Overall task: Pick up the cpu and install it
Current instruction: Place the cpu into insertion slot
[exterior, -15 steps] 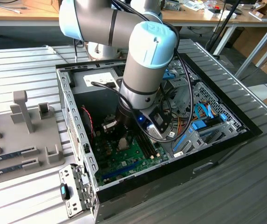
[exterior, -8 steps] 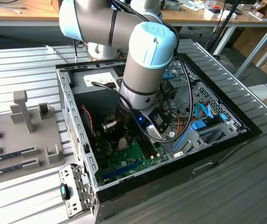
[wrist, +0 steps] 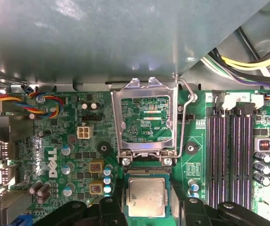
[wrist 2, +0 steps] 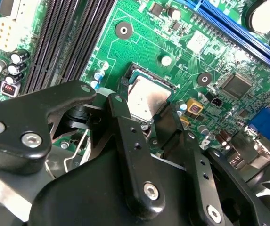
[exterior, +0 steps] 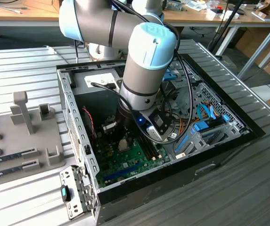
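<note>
The arm (exterior: 144, 66) reaches down into the open case (exterior: 172, 155), which lies on the ribbed metal surface (exterior: 248, 188); its wrist hangs low over the green board (exterior: 130, 160); in the first wrist view the cpu (wrist: 146, 197) sits flat in the socket, its silver top up, with the socket's metal frame (wrist: 146, 117) swung open and standing beyond it; the pincer (wrist: 147, 207) straddles the cpu, one black finger (wrist: 117, 209) on either side; in the second wrist view the cpu (wrist 2: 146, 98) shows just past the fingers (wrist 2: 130, 141), square within the socket's dark rim; whether the pincer (wrist 2: 149, 123) presses the chip's edges or stands just clear I cannot tell; the memory slots (wrist: 231, 150) run empty beside the socket; a grey tray (exterior: 17, 136) of holders lies on the surface at the exterior view's left.
</note>
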Controlling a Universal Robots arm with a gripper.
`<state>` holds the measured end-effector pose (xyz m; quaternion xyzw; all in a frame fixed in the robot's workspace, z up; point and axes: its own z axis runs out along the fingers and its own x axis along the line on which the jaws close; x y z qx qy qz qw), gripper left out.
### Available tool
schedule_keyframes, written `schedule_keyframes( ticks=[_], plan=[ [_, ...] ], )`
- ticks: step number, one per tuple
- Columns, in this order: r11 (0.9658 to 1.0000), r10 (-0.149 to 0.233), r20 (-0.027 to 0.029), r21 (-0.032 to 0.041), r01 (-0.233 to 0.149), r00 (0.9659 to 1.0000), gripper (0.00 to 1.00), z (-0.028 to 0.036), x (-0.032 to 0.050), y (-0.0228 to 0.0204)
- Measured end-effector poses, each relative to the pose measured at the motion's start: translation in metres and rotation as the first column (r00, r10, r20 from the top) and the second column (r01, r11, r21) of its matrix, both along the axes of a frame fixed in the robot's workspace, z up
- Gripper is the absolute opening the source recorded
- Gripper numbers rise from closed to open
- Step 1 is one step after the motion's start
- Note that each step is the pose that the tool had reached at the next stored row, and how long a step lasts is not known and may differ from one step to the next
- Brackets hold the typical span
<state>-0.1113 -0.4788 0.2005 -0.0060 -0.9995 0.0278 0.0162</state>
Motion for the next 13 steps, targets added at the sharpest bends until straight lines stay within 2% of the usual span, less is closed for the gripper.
schedule_keyframes(
  ticks=[4,10,12,13],
  plan=[
    [1.0,0.0,-0.0002,-0.0003,0.0,1.0,0.47,-0.0031,-0.0001,-0.0001],
    [1.0,0.0,-0.0001,0.0002,0.0,1.0,0.48,-0.0036,0.0,0.0],
    [1.0,0.0,0.0008,0.0014,0.0,1.0,0.6,-0.0043,0.0001,0.0002],
    [1.0,0.0,0.0004,0.0008,0.0,1.0,0.6,-0.004,0.0001,0.0001]
  ],
)
